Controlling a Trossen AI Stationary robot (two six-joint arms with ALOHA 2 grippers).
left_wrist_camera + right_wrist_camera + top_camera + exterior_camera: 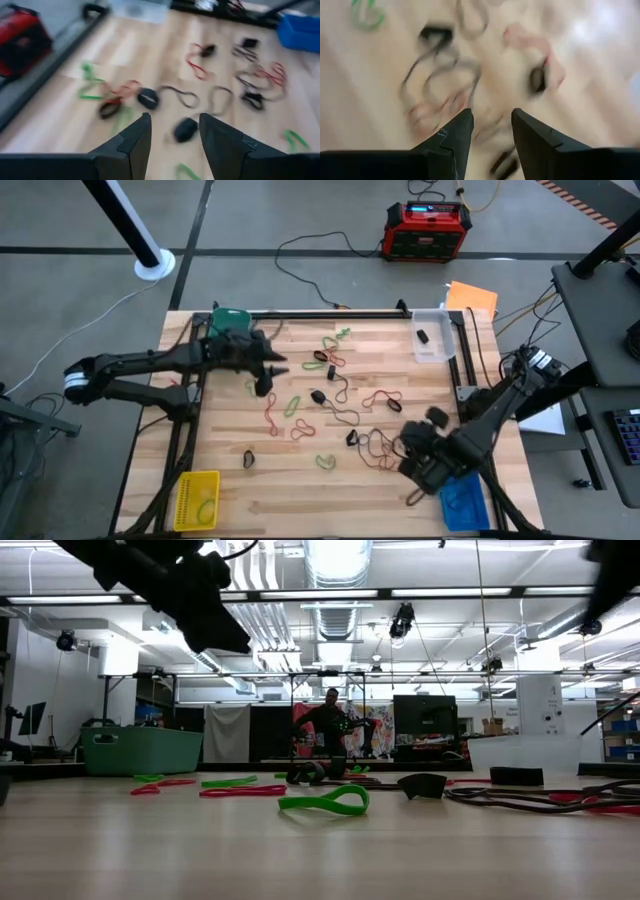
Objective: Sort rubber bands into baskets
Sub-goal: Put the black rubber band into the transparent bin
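Observation:
Rubber bands in red, green, black and brown lie loose across the middle of the wooden table [300, 480], for instance a green one [325, 802] and a black one [186, 129]. A basket stands at each corner: teal [232, 316], clear [432, 336], yellow [197, 500] and blue [465, 502]. My left gripper [262, 383] [172, 120] hangs open above the bands near the teal basket, holding nothing. My right gripper [412, 470] [492, 115] is open and holds nothing, above a tangle of red and dark bands [378, 445] beside the blue basket.
A black frame [330, 313] runs along the table's far edge and down both sides. A red-and-black box [427, 230] and cables lie on the floor beyond. The near middle of the table holds only a few bands.

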